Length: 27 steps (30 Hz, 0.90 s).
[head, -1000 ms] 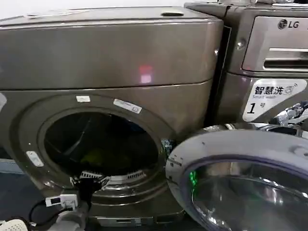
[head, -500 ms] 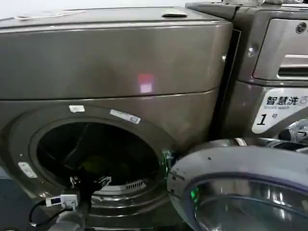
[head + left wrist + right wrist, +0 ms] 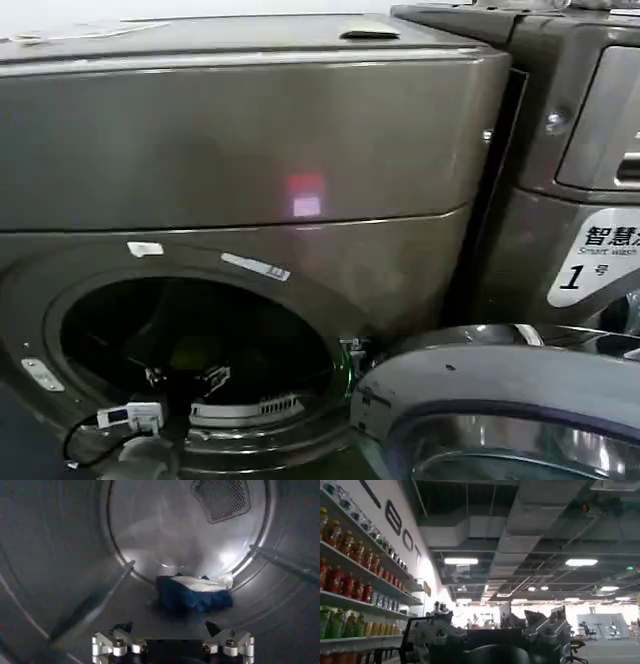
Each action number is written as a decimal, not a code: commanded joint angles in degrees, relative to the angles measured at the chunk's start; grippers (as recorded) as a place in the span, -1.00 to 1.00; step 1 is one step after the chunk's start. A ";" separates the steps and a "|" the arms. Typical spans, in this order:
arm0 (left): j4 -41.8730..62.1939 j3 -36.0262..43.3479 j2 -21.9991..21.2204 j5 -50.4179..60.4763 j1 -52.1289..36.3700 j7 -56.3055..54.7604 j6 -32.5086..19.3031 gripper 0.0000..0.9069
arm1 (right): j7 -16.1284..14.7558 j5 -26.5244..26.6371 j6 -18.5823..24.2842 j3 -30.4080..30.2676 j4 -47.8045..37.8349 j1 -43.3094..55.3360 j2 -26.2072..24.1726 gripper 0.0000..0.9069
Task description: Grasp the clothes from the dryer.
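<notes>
The dryer (image 3: 250, 150) stands with its round door (image 3: 500, 400) swung open to the right. My left gripper (image 3: 185, 378) is inside the porthole, just past the rim, open with nothing between its fingers. In the left wrist view the left gripper (image 3: 167, 628) faces a dark blue and white piece of the clothes (image 3: 192, 594) lying on the drum floor, a short way ahead and apart from the fingertips. A yellow-green piece (image 3: 190, 352) shows dimly deep in the drum. My right gripper (image 3: 488, 615) is open and empty, pointing at the room.
The LG-branded machine (image 3: 590, 150) stands close on the right. Drum paddles (image 3: 92, 605) jut from the drum wall on both sides of the cloth. A cable and white tag (image 3: 130, 415) are mounted on my left arm's wrist. Shelves of bottles (image 3: 350, 570) line the room.
My left gripper has gone from the porthole rim deeper into the drum. The head view has shifted, so the dryer sits lower and larger.
</notes>
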 commanded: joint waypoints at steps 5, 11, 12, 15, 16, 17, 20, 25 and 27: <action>4.68 -0.62 0.14 3.74 -6.06 2.62 2.81 1.00 | 0.06 -0.79 0.46 -0.56 0.27 0.31 0.05 1.00; 10.23 -0.77 0.37 7.48 -11.82 4.77 2.81 1.00 | -0.06 -0.80 0.51 -0.78 0.48 0.44 0.07 1.00; 11.06 -0.75 0.39 7.84 -12.54 4.93 2.81 1.00 | -0.06 -0.79 0.52 -0.77 0.50 0.42 0.07 1.00; 13.29 -0.95 0.58 9.97 -14.49 8.48 2.81 1.00 | -0.15 -0.79 0.59 -0.82 0.53 0.36 0.09 1.00; 14.15 -1.04 0.73 11.91 -15.08 10.54 2.81 1.00 | -0.15 -0.79 0.58 -0.85 0.56 0.49 0.09 1.00; 15.25 -1.01 0.96 15.44 -16.30 13.35 2.81 1.00 | -0.15 -0.80 0.57 -0.94 0.58 0.66 0.11 1.00; 17.46 -1.06 2.41 30.20 -18.65 29.50 1.95 1.00 | -0.15 -0.84 0.58 -1.47 0.89 0.97 0.26 1.00; 21.21 -0.19 4.93 55.37 -21.74 46.10 -14.62 1.00 | -0.47 -0.81 0.57 -1.60 1.13 1.07 0.22 1.00; 21.79 0.18 5.74 61.42 -22.77 51.33 -19.15 1.00 | -0.55 -0.81 0.60 -1.57 1.18 1.09 0.30 1.00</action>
